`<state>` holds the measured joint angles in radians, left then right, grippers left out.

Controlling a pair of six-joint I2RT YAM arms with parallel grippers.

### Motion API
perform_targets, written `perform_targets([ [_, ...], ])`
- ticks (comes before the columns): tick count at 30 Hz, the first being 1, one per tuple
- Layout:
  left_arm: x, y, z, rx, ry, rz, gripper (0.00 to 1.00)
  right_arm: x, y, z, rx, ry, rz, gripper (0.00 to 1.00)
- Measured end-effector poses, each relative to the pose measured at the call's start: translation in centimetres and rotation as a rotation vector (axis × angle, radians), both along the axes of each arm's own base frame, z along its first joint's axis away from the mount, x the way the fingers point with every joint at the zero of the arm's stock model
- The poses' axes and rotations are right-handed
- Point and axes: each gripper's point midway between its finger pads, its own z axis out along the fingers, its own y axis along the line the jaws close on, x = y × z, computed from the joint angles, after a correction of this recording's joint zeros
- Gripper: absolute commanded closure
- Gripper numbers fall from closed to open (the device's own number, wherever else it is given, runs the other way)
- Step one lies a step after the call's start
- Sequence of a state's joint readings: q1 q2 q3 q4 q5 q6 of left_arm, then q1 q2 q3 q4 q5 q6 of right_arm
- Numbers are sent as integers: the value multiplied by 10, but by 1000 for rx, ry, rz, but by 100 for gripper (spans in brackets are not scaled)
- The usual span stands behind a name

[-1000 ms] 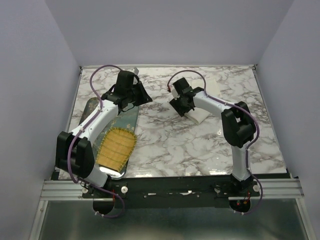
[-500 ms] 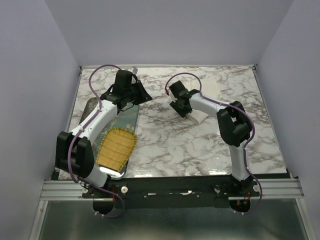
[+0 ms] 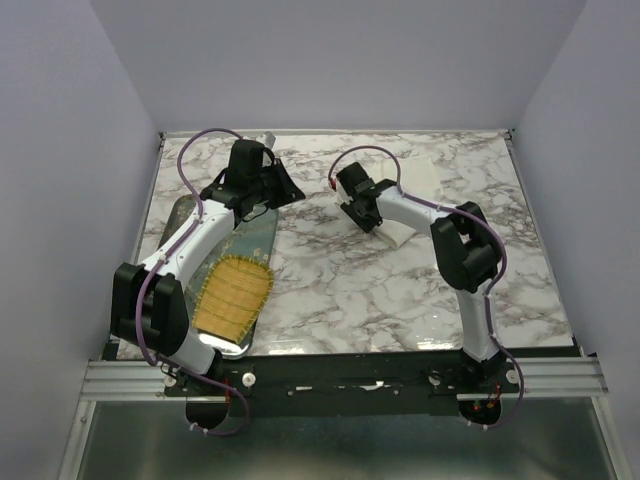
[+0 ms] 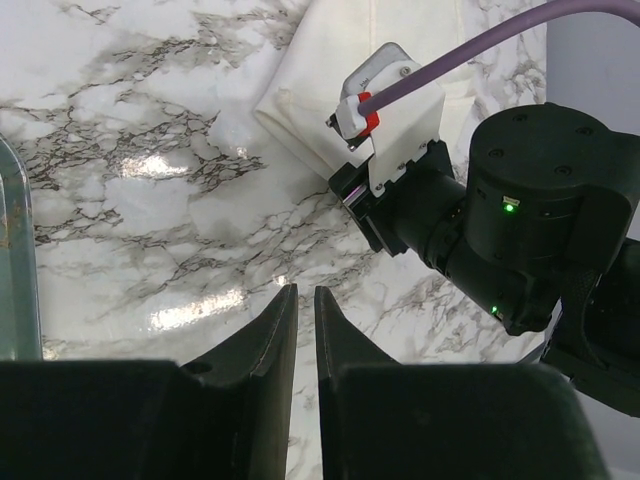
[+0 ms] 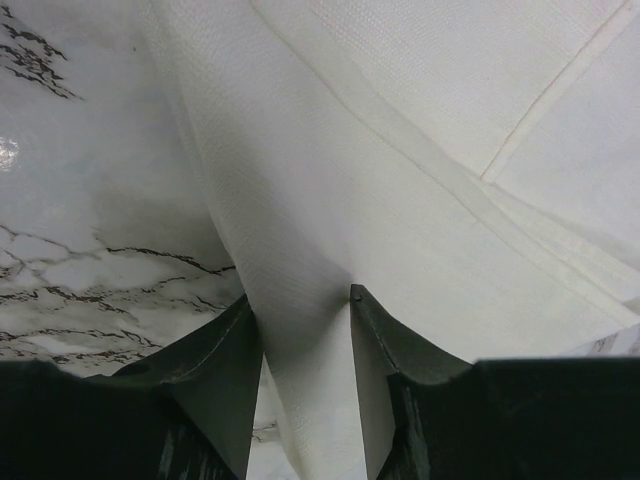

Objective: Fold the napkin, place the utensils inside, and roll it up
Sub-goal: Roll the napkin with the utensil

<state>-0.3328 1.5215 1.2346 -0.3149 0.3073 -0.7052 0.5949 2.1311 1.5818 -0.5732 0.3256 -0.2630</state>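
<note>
You have the right gripper [image 3: 372, 220] down on the left edge of the cream napkin [image 3: 403, 235], which lies on the marble table [image 3: 350, 290] toward the far right. Your left gripper [image 3: 283, 192] is well apart from it at the far left, near the far end of a long tray [image 3: 256, 232]. The tray's near end carries a yellow fringed mat [image 3: 233, 290].
</note>
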Motion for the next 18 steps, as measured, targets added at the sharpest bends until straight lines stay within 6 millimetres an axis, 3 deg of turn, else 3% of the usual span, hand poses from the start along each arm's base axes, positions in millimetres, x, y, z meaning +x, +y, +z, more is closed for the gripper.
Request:
perform_targets([
  [2,0,0,0,-1,1,-1,80,1,1,0,2,-3,0,43],
  [5,0,-1,0,-3,1,-4,80,2,1,1,5,-7,-1,41],
  [11,-1,-1,0,-5,2,-8,80,3,6,0,72,30,-1,56],
  [18,-1,-2,1,-10,1,-14,80,0,11,-4,168,117,-4,65],
])
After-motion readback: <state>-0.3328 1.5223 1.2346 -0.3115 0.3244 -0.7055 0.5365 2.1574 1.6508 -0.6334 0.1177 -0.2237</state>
